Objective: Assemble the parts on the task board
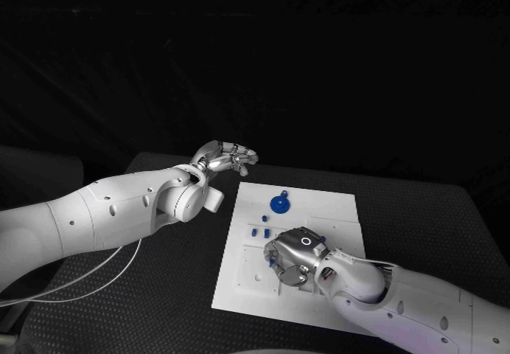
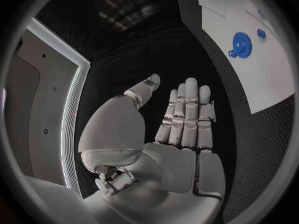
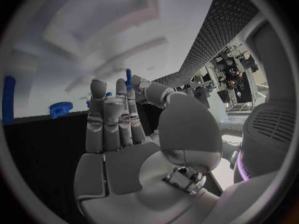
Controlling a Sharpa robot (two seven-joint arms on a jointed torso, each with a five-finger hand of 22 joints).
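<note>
The task board lies flat at the middle of the black surface, its long sides running from near to far.

A round blue gear-like part rests on the board's far half, toward 11 o'clock of the board's centre. Small blue parts stand in a short row near the board's left edge, at about 9 o'clock of its centre.

The right hand is over the board's near half, at about 6 o'clock of the gear-like part, palm turned toward the plate. In the right wrist view its fingers are extended side by side and a slim blue part shows at the fingertips beside the thumb; whether it is actually pinched cannot be told.

The left hand is raised off the board beyond its far-left corner, at about 10 o'clock. In the left wrist view its fingers are straight, thumb apart, holding nothing
</note>
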